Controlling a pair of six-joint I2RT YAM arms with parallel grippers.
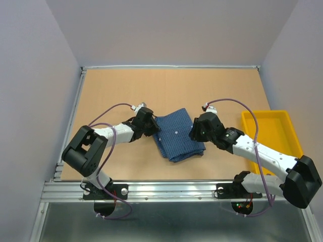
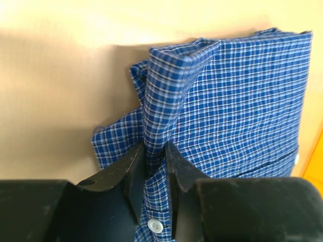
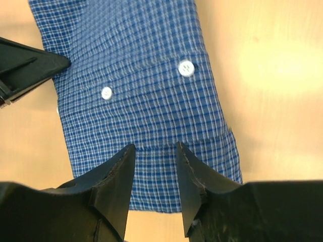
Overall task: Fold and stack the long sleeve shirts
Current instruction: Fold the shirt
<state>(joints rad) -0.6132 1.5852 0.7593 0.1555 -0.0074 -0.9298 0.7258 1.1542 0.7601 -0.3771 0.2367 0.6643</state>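
Note:
A blue fine-checked long sleeve shirt [image 1: 177,134] lies folded into a small bundle on the table between the two arms. My left gripper [image 1: 153,127] is at its left edge, shut on a raised fold of the shirt [image 2: 156,146] with a white button showing between the jaws. My right gripper [image 1: 194,132] is at the shirt's right edge, open and empty, hovering just over the cloth [image 3: 146,101]. Two white buttons show in the right wrist view. The left gripper's fingertip [image 3: 45,63] shows at the far side of the shirt.
A yellow plastic tray [image 1: 272,132] stands at the right side of the table, beside the right arm. The tan tabletop [image 1: 166,91] extends behind the shirt to the back wall. A metal rail runs along the near edge.

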